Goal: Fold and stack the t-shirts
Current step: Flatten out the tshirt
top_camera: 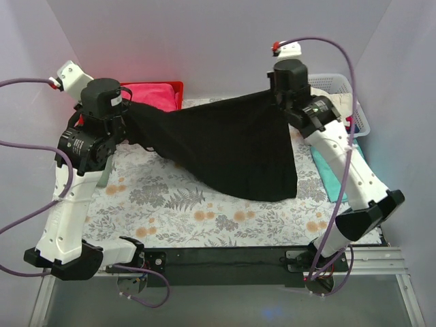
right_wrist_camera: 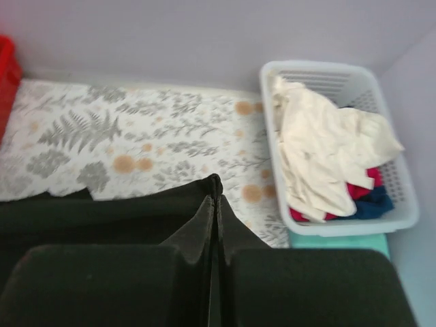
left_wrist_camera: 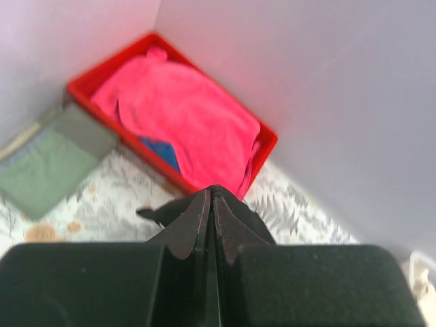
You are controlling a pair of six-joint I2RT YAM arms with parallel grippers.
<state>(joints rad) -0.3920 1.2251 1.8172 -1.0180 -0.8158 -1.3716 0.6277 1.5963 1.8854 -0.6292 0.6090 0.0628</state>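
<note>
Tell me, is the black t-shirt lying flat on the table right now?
No, the black t-shirt hangs stretched between the left pincer and the right pincer, both raised above the table.

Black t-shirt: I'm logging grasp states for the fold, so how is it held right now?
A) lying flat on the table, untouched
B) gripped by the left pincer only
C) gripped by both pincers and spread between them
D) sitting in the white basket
C: the black t-shirt spans from arm to arm, and each wrist view shows the left pincer and the right pincer closed on black fabric.
</note>
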